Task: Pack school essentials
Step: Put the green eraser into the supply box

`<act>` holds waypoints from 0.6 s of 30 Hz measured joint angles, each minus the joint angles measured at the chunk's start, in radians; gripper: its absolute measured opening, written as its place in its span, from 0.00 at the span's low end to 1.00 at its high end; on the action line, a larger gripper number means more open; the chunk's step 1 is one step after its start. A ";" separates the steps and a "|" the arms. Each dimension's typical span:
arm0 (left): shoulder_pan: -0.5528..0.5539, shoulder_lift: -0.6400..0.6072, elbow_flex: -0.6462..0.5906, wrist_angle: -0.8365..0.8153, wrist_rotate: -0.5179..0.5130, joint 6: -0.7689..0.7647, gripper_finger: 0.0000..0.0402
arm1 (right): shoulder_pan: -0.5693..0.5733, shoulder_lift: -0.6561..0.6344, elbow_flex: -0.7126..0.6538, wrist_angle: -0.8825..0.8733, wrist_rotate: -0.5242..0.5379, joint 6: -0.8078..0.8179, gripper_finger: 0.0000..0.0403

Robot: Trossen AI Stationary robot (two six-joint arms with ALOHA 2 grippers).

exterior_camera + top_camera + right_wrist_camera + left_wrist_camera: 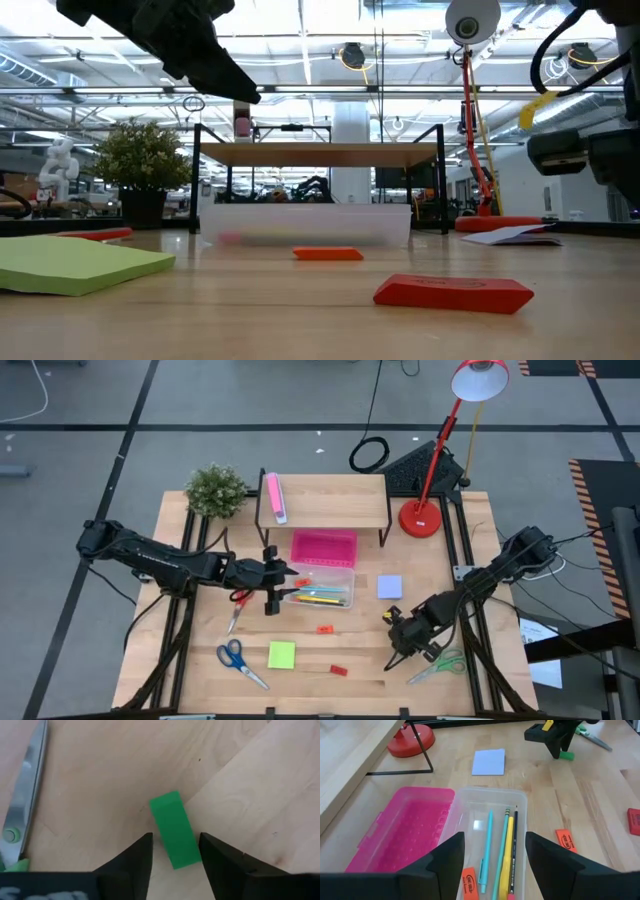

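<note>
My left gripper (pixel 495 840) hangs open over the left end of a clear box (pixel 492 815) that holds a teal pen (pixel 486 850), a yellow pencil (pixel 506 857), a dark pencil and an orange eraser (pixel 470 882). My right gripper (pixel 175 837) is open, low over the table near the front right. Its fingers stand on either side of one end of a small green piece (pixel 170 817), which lies flat on the wood. Green-handled scissors (pixel 440 665) lie just beside it.
On the table lie blue scissors (pixel 240 660), red scissors (pixel 237 607), a lime-green pad (pixel 282 654), a pale-blue pad (pixel 390 586), an orange eraser (pixel 324 628) and a red eraser (pixel 339 670). A pink tray (pixel 323 548), a shelf (pixel 325 495), a plant (pixel 215 490) and a red lamp (pixel 422 518) stand farther back.
</note>
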 joint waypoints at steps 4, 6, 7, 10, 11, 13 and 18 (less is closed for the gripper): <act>0.000 0.000 0.000 0.000 0.000 0.000 0.53 | -0.006 0.000 -0.001 0.009 -0.001 0.000 0.31; 0.000 0.000 0.000 0.000 0.000 0.000 0.53 | -0.006 -0.002 -0.001 0.012 0.000 0.007 0.27; 0.000 0.000 0.000 0.000 0.000 0.000 0.53 | -0.006 -0.002 -0.002 0.014 0.000 0.013 0.25; 0.000 0.000 0.000 -0.001 0.000 0.000 0.53 | -0.006 -0.002 -0.003 0.020 -0.001 0.040 0.22; 0.000 0.000 0.000 -0.001 0.000 0.000 0.53 | -0.006 -0.002 -0.003 0.023 -0.001 0.054 0.21; 0.000 0.000 0.000 -0.001 0.000 0.000 0.53 | -0.006 -0.001 -0.004 0.027 -0.001 0.080 0.20; 0.000 0.000 0.000 -0.001 0.000 0.000 0.53 | -0.006 -0.020 -0.006 0.034 -0.001 0.173 0.20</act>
